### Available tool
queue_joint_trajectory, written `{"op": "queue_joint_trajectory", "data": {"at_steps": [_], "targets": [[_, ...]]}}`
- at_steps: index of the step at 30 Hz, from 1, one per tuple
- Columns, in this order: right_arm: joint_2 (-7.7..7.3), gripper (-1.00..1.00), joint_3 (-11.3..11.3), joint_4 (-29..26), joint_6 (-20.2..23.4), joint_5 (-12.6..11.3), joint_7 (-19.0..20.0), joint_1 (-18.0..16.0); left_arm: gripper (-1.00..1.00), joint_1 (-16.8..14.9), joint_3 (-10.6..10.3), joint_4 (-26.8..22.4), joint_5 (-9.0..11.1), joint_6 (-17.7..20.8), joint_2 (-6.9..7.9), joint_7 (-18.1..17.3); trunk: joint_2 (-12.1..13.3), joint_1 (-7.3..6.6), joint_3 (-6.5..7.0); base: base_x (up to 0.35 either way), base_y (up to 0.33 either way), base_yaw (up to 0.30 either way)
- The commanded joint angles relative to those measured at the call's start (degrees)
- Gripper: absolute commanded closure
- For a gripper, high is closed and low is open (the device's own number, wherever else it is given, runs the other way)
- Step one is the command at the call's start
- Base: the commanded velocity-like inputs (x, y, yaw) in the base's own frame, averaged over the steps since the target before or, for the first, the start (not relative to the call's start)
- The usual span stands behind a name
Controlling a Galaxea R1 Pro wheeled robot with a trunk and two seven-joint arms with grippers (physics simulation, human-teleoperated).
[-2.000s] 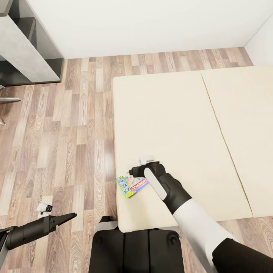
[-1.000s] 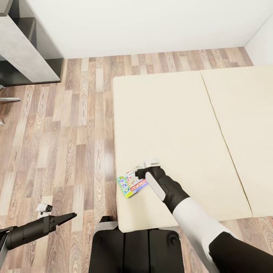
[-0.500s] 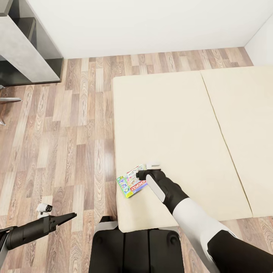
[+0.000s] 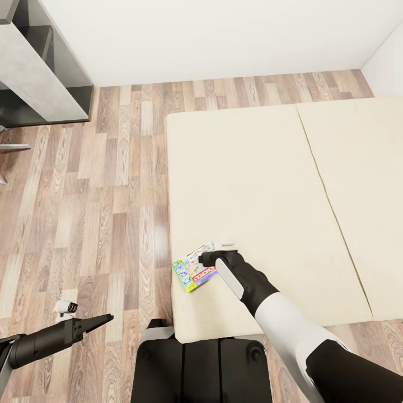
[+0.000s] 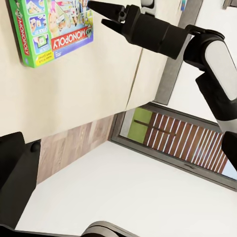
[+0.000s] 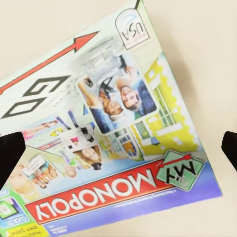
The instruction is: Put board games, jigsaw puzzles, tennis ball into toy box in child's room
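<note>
A white-and-green Monopoly board game point(image 4: 194, 270) lies flat at the near left corner of the bed point(image 4: 263, 179), on the beige mattress. My right gripper point(image 4: 206, 257) hovers over the box's far right edge. In the right wrist view the box lid point(image 6: 113, 148) spans the frame between my spread fingertips point(image 6: 10, 153), so the right gripper point(image 6: 118, 150) is open and holds nothing. The left wrist view looks across and down at the same box point(image 5: 52, 29) and the right gripper point(image 5: 118, 14). My left gripper point(image 4: 92, 323) hangs over the floor at the lower left, open and empty.
Wooden floor point(image 4: 112, 184) runs along the bed's left side. A dark grey cabinet point(image 4: 39, 73) stands at the far left against the white wall. A seam point(image 4: 330, 201) splits the mattress into two parts. My black base point(image 4: 201, 369) touches the bed's near edge.
My right gripper has shifted slightly right and nearer over the board game, uncovering more of its lid. The box and my left arm have not moved.
</note>
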Motion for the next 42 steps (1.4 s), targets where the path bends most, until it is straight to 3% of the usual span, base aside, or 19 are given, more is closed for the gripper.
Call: {"op": "queue_joint_trajectory", "data": {"at_steps": [1, 18, 28, 42], "targets": [[0.00, -1.00, 0.17, -0.04, 0.10, -0.56, -0.12, -0.03, -1.00, 0.00, 0.01, -0.02, -0.05, 0.61, 0.01, -0.24, -0.09, 0.03, -0.06, 0.000, 0.000, 0.000], [0.00, -1.00, 0.29, 0.31, -0.02, -0.52, 1.71, 0.04, -1.00, 0.00, 0.01, -0.02, -0.05, 0.61, 0.01, -0.24, -0.09, 0.03, -0.06, 0.000, 0.000, 0.000], [0.00, -1.00, 0.69, 6.59, -4.56, -0.48, 3.80, 0.02, -1.00, 0.00, 0.01, -0.02, -0.05, 0.61, 0.01, -0.24, -0.09, 0.03, -0.06, 0.000, 0.000, 0.000], [0.00, -1.00, 1.96, 7.51, -5.28, -0.47, 5.38, -0.02, -1.00, 0.00, 0.01, -0.02, -0.05, 0.60, 0.01, -0.24, -0.09, 0.03, -0.06, 0.000, 0.000, 0.000]]}}
